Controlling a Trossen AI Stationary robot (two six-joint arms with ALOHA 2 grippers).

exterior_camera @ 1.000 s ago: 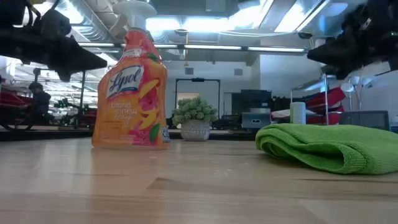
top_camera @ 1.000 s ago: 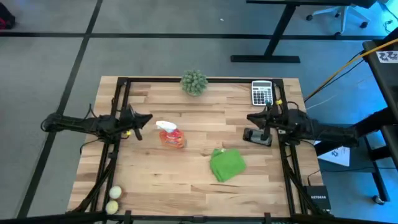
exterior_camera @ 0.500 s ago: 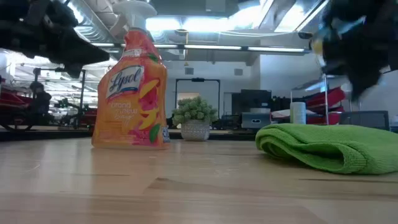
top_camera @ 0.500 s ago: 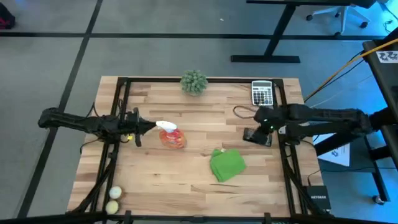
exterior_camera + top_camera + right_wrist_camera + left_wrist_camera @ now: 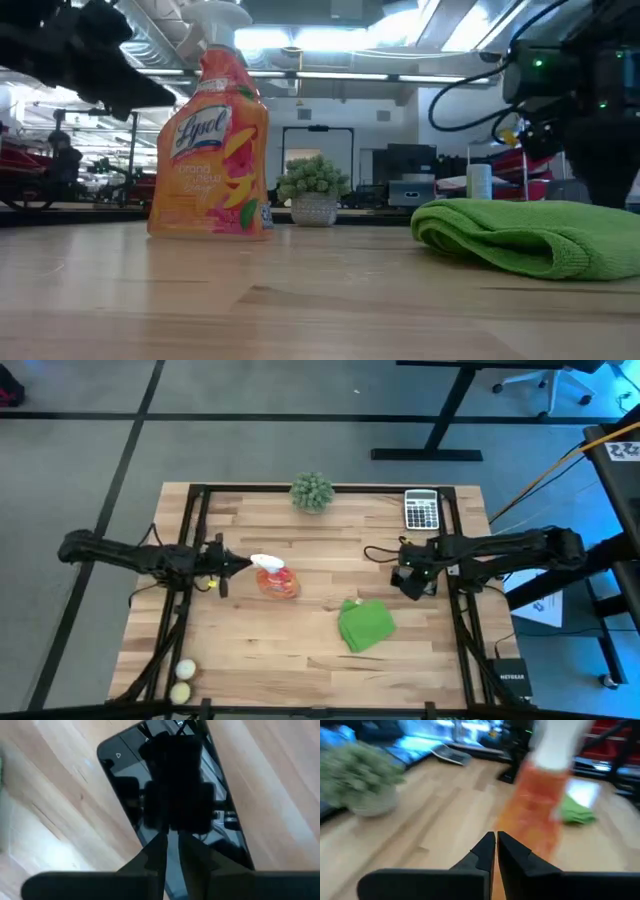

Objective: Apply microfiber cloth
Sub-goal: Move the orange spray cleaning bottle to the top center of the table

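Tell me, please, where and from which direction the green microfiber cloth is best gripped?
Probably from straight above, pinching the raised fold of the microfiber cloth near its middle: it lies bunched and soft on the table, with open space around it.

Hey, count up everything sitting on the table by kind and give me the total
Microfiber cloth: 1
Spray bottle: 1
Plant ball: 1
Calculator: 1
Phone: 1
Small pale balls: 2
Total: 7
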